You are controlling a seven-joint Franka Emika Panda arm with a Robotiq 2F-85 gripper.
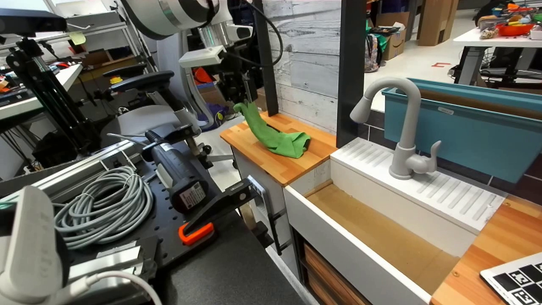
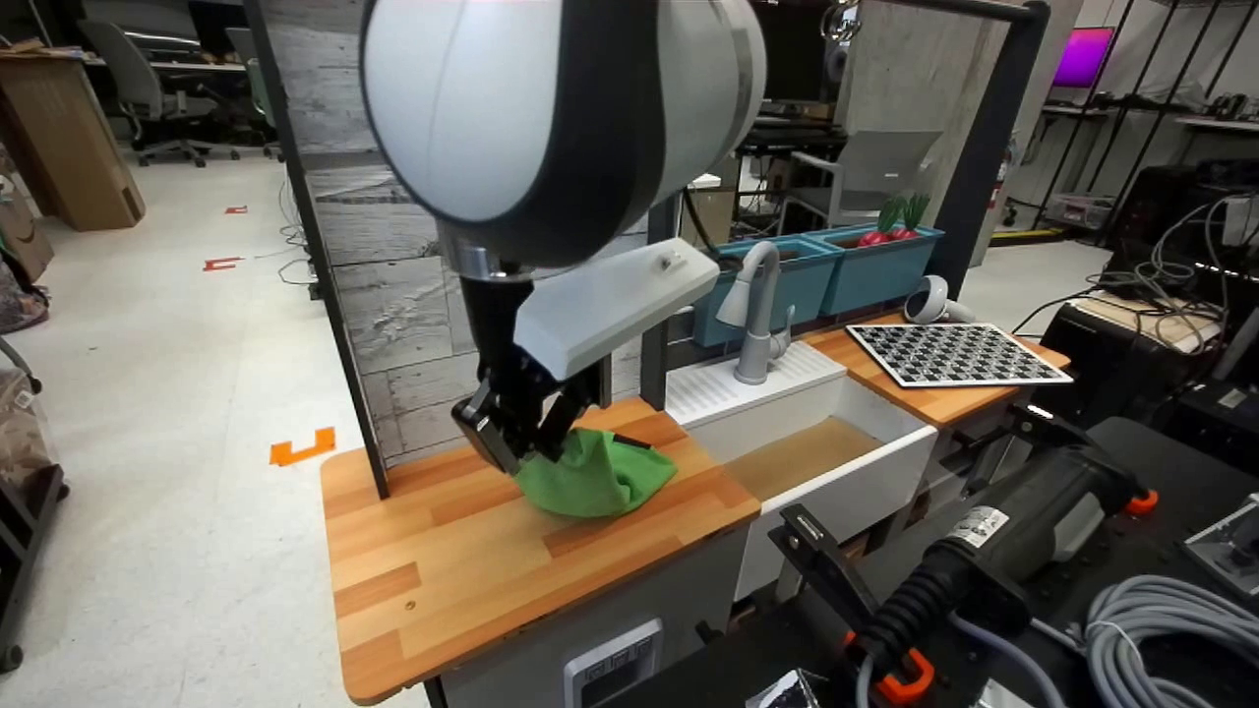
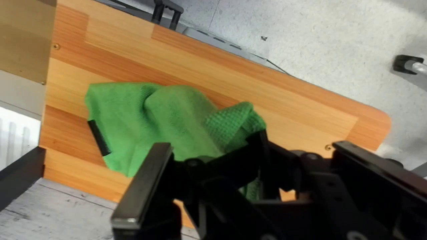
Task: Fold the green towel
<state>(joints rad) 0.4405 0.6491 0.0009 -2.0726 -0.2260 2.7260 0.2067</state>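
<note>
Looking down past sink [image 1: 360, 267] to counter [image 1: 266, 159] in an exterior view; across counter to sink, close to arm [image 2: 492, 108], in an exterior view, sharing both; in wrist view, close, facing down.

No legible txt, wht label [image 1: 193, 197] on blk device [image 1: 183, 170], tag [image 1: 445, 111] on teal planter [image 1: 459, 137], both too sm

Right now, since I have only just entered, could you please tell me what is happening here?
A robot arm is handling a green towel: its hand pinches one end and holds it above the wooden counter beside the sink. The rest lies rumpled on the counter. The towel is meant to be folded, but no neat fold shows yet.
</note>
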